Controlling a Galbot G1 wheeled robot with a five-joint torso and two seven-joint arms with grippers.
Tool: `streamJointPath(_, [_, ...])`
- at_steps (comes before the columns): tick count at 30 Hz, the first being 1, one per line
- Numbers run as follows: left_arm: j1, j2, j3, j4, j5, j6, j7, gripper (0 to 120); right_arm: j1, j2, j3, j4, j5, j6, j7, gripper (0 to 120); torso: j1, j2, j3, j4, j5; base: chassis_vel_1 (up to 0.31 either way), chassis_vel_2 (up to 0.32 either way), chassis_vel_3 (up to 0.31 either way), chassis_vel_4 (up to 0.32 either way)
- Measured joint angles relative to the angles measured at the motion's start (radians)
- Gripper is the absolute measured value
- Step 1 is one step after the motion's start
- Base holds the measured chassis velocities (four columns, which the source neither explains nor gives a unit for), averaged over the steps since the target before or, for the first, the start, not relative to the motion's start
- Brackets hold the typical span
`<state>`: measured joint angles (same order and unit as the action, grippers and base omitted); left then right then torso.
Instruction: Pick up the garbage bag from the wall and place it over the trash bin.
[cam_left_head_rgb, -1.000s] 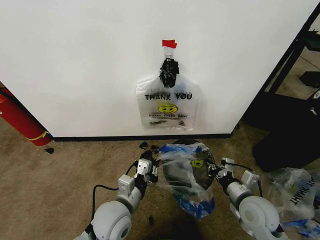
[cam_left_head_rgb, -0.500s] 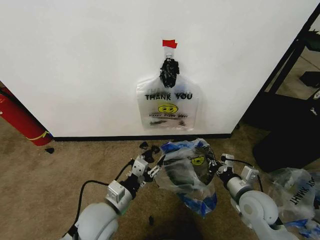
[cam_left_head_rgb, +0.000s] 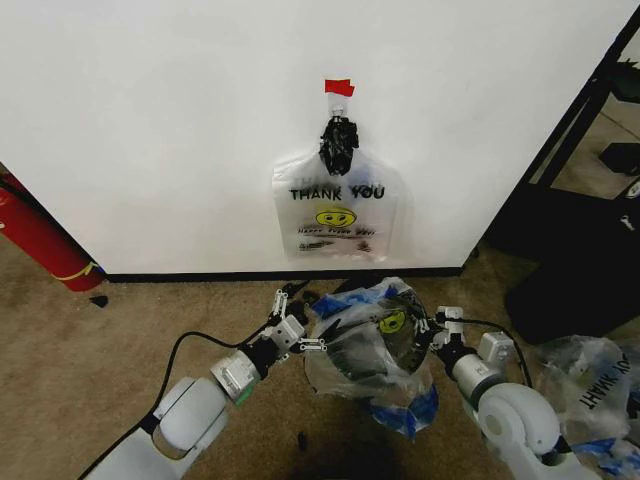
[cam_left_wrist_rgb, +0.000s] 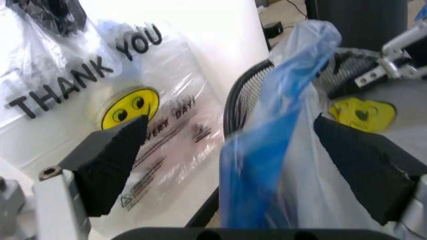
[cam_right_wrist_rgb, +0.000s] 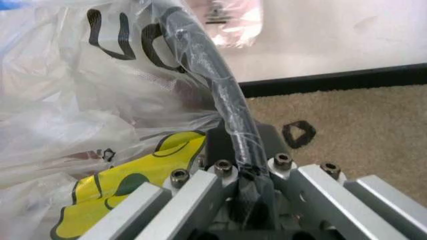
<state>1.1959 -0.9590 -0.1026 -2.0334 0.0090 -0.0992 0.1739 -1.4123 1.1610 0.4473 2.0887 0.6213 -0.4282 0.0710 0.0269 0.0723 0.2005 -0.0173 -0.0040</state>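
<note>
Translucent smiley-print garbage bag (cam_left_head_rgb: 372, 340) draped over the black-rimmed trash bin (cam_right_wrist_rgb: 212, 92) below the white wall (cam_left_head_rgb: 150, 130); right gripper (cam_left_head_rgb: 437, 331) clamps film to rim, left gripper (cam_left_head_rgb: 303, 335) jaws spread beside the bag, apparently to stretch its mouth.

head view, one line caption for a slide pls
Both grippers flank the garbage bag draped over the trash bin near the wall: left gripper open beside it, right gripper clamped on bag and rim.

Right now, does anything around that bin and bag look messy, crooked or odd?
Yes. The garbage bag sits bunched and lopsided over the trash bin, sagging toward the carpet rather than lying evenly on the rim. The right gripper pinches bag and rim together; the left gripper is open beside it. Small black scraps litter the carpet.
</note>
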Motion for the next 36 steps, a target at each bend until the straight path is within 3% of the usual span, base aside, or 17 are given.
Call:
streamJointPath(9, [-0.003,-0.006,0.003,0.007,0.021,0.005,-0.015,88,-0.006,0.004,-0.024,0.021,-0.016,0.001,-0.001,0,0.0,0.0,0.0,0.0,0.0,0.0,0.0,0.0,0.0])
streamJointPath(23, [0.04,-0.029,0.0,-0.036,0.008,-0.016,-0.044,34,-0.009,-0.003,-0.06,0.017,-0.033,0.003,-0.01,0,0.0,0.0,0.0,0.0001,0.0001,0.0,0.0,0.0,0.0])
streamJointPath(28, [0.044,-0.027,-0.002,-0.05,-0.098,-0.03,-0.03,13,-0.013,-0.01,-0.064,0.01,-0.042,0.008,-0.018,0,0.0,0.0,0.0,0.0,0.0001,0.0,0.0,0.0,0.0])
streamJointPath(30, [0.043,-0.026,-0.002,-0.05,-0.117,-0.03,-0.025,11,-0.014,-0.011,-0.064,0.009,-0.042,0.008,-0.019,0,0.0,0.0,0.0,0.0001,0.0001,0.0,0.0,0.0,0.0])
streamJointPath(32, [0.029,-0.016,-0.002,-0.047,-0.205,0.002,-0.004,0,-0.016,-0.017,-0.061,0.008,-0.042,0.009,-0.028,0,0.0,0.0,0.0,0.0,0.0002,0.0,0.0,0.0,0.0])
streamJointPath(36, [0.004,-0.003,-0.002,-0.041,-0.32,0.094,0.016,0,-0.019,-0.03,-0.049,0.002,-0.048,0.021,-0.05,0,0.0,0.0,0.0,0.0001,0.0002,0.0,0.0,0.0,0.0])
